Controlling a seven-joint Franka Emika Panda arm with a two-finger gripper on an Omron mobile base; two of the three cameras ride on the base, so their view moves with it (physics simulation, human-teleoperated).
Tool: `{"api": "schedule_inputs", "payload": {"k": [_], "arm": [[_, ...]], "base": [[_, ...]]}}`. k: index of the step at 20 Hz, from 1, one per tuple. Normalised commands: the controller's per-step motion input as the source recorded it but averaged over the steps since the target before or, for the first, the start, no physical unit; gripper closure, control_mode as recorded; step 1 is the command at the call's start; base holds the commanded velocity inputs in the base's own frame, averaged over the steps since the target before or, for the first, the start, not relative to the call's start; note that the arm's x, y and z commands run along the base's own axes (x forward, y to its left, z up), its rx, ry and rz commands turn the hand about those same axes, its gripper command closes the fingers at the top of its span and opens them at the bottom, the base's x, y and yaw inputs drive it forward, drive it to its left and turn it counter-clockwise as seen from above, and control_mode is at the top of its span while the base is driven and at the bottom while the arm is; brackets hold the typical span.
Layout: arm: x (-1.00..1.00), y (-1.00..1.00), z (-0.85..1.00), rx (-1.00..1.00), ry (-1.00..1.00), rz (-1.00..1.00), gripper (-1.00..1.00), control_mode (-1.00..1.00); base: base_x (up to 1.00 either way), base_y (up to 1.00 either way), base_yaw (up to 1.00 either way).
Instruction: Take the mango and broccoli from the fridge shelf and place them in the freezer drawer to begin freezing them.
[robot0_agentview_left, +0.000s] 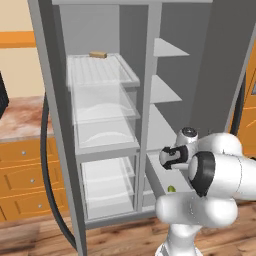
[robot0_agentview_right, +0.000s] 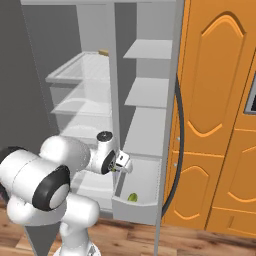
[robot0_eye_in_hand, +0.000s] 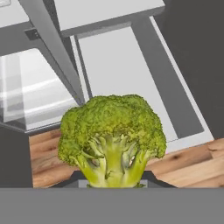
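The bumpy green broccoli (robot0_eye_in_hand: 112, 135), a floret clump on a paler yellow-green stalk, sits in the gripper (robot0_eye_in_hand: 113, 183). In the hand view its stalk runs down between the two dark finger tips and its crown fills the middle of the picture. The jaws are drawn in narrow and clamped on the stalk.

In the right base view the gripper (robot0_agentview_right: 121, 163) hangs over the grey box-shaped freezer drawer (robot0_agentview_right: 136, 209), above the drawer's rear left part and close to the grey upright post that divides the cabinet. The drawer is pulled out at the bottom of the right-hand column. A small smooth yellow-green mango (robot0_agentview_right: 133, 197) lies on the drawer floor near the front wall, apart from the gripper and lower than it. From the left base view the same fruit (robot0_agentview_left: 171, 189) shows as a small green spot in the drawer (robot0_agentview_left: 159, 181), just below the arm's dark wrist.

Up and to the left of the drawer, in the other column, the flat translucent whitish fridge shelf (robot0_agentview_left: 102, 70) carries a tan rectangular block (robot0_agentview_left: 98, 54) at its back edge. Clear translucent bins (robot0_agentview_left: 107, 130) are stacked beneath that shelf. Plain grey opaque shelves (robot0_agentview_right: 147, 92) stand above the drawer. An orange panelled cabinet door (robot0_agentview_right: 220, 100) lies to the right of the drawer, and a wooden plank floor (robot0_eye_in_hand: 183, 164) lies under it.
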Motion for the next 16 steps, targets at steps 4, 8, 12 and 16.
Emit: {"api": "schedule_inputs", "payload": {"k": [4,8,12,16], "arm": [[0.6,-0.44,-0.49,0.08,0.1,0.0,1.0,-1.0],[0.25,-0.21,-0.66,0.07,0.07,0.0,1.0,-1.0],[0.14,-0.01,-0.64,0.04,0.11,0.0,1.0,-1.0],[0.3,0.0,-0.29,0.07,0.22,0.0,1.0,-1.0]], "base": [[0.0,0.0,0.0],[0.0,0.0,0.0],[0.0,0.0,0.0],[0.0,0.0,0.0]]}}
